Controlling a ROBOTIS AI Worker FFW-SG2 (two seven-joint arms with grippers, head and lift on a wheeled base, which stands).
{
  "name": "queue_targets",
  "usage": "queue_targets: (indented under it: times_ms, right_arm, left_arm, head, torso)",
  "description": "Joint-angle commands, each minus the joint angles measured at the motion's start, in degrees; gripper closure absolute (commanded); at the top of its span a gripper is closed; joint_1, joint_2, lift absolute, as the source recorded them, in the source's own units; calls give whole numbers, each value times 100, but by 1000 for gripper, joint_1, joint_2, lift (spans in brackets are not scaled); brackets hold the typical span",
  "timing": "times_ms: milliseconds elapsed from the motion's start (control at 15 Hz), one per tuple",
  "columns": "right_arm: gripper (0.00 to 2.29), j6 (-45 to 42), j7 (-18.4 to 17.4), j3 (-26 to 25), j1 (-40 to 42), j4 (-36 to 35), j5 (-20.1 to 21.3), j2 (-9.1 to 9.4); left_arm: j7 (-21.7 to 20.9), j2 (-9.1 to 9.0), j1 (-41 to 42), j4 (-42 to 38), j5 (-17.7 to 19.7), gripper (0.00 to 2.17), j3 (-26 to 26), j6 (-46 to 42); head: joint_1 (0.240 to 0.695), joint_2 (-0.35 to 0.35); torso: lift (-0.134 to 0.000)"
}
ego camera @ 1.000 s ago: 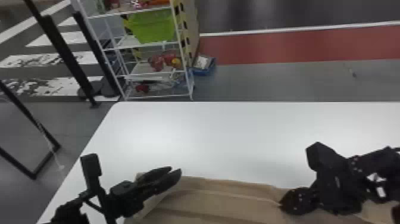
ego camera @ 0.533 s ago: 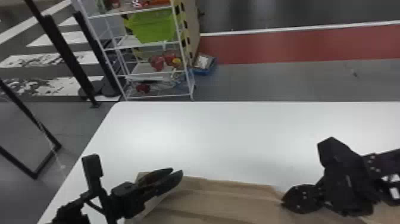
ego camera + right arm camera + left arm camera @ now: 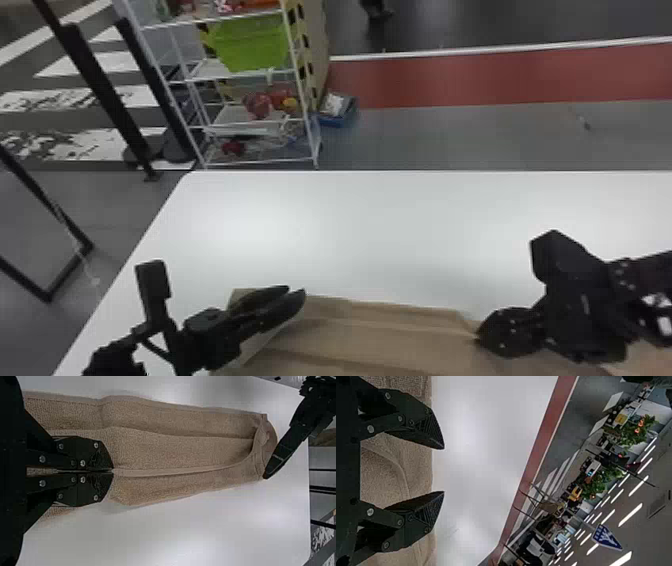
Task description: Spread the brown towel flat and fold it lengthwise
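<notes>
Along the table's near side lies the brown towel (image 3: 380,332), folded in long layers with ridges running lengthwise. At its left end my left gripper (image 3: 297,295) is over the towel; in the left wrist view that gripper (image 3: 443,470) stands open, fingers wide apart, towel behind them. Farther right, my right gripper (image 3: 479,336) meets the towel's upper layer. Seen from the right wrist, the right gripper (image 3: 112,471) is shut on a towel edge, which runs from its tips along the towel (image 3: 178,449) toward the left gripper's end.
The white table (image 3: 380,230) extends beyond the towel to its far edge. Behind it on the floor stand a white shelf rack (image 3: 260,162) holding a green bin (image 3: 252,42), and a blue box (image 3: 337,117). Black metal frames stand at the left.
My right gripper and arm have shifted a little to the right and turned somewhat at the towel. The left gripper has hardly moved.
</notes>
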Motion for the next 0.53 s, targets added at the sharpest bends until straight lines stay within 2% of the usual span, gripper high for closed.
queue_targets:
  times_ms: [0, 200, 267, 467]
  right_arm:
    - [1089, 36, 19, -4, 0, 37, 10, 21]
    - [1062, 124, 19, -4, -27, 117, 27, 21]
    - [927, 159, 19, 13, -27, 143, 27, 30]
    - [893, 159, 19, -4, -27, 257, 71, 12]
  left_arm:
    - [9, 5, -24, 0, -34, 579, -35, 0]
    - [9, 5, -24, 0, -43, 579, -35, 0]
    - [9, 5, -33, 0, -43, 579, -35, 0]
    - [9, 5, -51, 9, -43, 579, -27, 0]
  head:
    - [695, 180]
    - [695, 174]
    - [695, 172]
    - [695, 166]
  torso:
    - [-123]
    - [-123]
    - [-123]
    - [-123]
